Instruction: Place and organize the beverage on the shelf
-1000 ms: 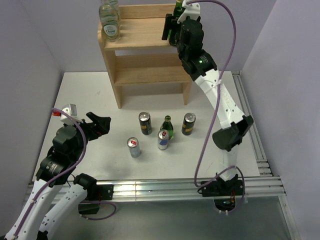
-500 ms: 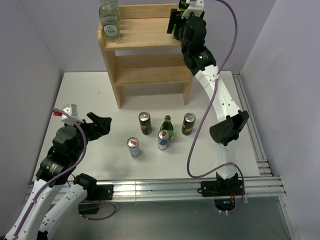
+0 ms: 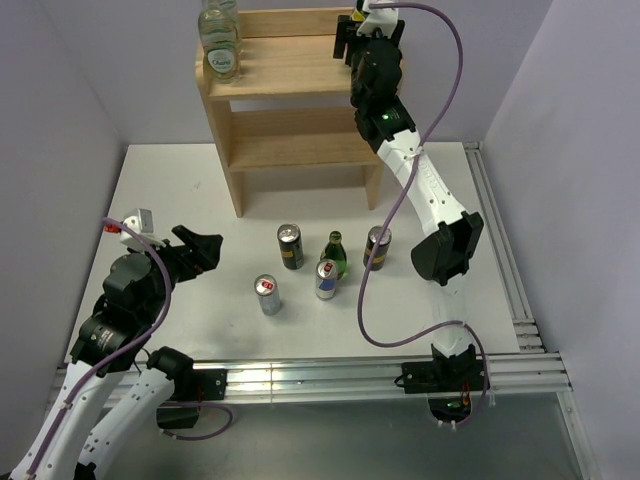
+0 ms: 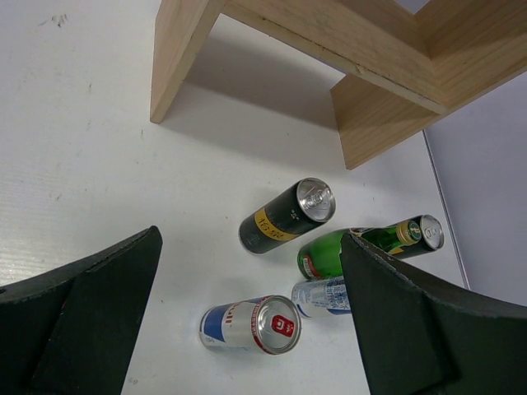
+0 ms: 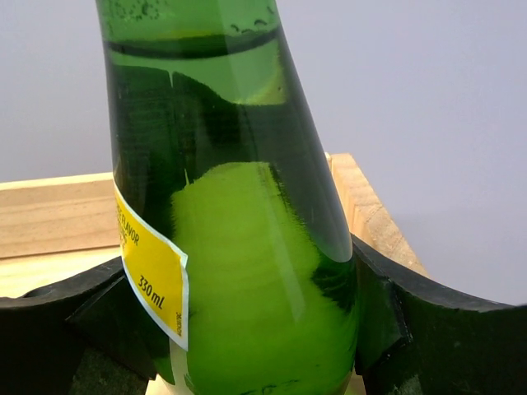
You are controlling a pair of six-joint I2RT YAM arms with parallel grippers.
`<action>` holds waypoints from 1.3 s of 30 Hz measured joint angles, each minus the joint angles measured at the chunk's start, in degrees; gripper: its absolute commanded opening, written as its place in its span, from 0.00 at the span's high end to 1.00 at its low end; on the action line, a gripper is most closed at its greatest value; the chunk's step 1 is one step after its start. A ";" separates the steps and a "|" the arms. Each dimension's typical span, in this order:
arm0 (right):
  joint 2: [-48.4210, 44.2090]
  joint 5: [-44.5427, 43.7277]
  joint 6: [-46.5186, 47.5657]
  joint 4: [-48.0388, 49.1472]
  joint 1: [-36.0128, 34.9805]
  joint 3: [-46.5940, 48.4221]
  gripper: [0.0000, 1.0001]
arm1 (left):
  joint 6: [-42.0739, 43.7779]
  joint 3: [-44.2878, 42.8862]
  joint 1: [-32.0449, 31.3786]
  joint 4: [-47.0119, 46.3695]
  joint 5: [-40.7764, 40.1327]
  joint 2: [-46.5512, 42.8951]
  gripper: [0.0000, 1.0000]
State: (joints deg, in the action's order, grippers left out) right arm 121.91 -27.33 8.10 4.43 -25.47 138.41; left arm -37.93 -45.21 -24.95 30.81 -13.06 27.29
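The right gripper (image 3: 350, 42) is pinched on a green glass bottle (image 5: 239, 247), one black finger pressing each side of its lower body, with a yellow label turned towards the left finger. The bottle stands upright in the grip. Its base is out of sight in the wrist view, so I cannot tell whether it already rests on the wood.

Just behind and below the fingers is the top tier of the shelf (image 3: 290, 70), at its right back corner, with the low rim running close past the bottle. Across the same tier, at the far left end from the gripper, stand the clear glass bottles (image 3: 220, 45).

To do this well, I'd say lower it straight until the base sits flat inside the rim. Then open the fingers only enough to clear the glass and draw back without nudging it.

Well below, on the table (image 3: 170, 180), two dark cans (image 3: 290, 246), a second green bottle (image 3: 336, 255) and two silver cans (image 3: 267, 294) wait. The left gripper (image 3: 205, 248) hovers beside them, fingers spread, holding nothing.
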 measured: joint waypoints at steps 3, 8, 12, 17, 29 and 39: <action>0.15 -0.70 0.52 1.88 -0.04 -0.79 0.49 | 0.00 0.00 0.00 -0.07 0.09 -0.20 0.03; -0.85 -1.14 0.55 6.36 -0.50 -4.96 0.00 | 0.00 0.00 0.00 -0.09 0.13 -0.20 0.03; -0.94 -2.69 1.09 6.49 -0.72 -7.63 0.00 | 0.00 0.00 0.00 -0.09 0.13 -0.20 0.03; -1.92 -2.38 1.14 7.87 -0.72 -9.66 0.00 | 0.00 0.00 0.00 -0.09 0.13 -0.20 0.03; -8.04 -4.44 0.70 6.34 -1.97 -16.87 0.00 | 0.00 0.00 0.00 -0.09 0.11 -0.20 0.03; -9.86 -6.64 0.17 3.13 -2.89 -17.66 0.00 | 0.00 0.00 0.00 -0.09 0.09 -0.20 0.03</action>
State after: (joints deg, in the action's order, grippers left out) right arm 112.05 -33.98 8.27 7.55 -28.36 120.75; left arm -37.93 -45.21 -24.95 30.72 -12.97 27.09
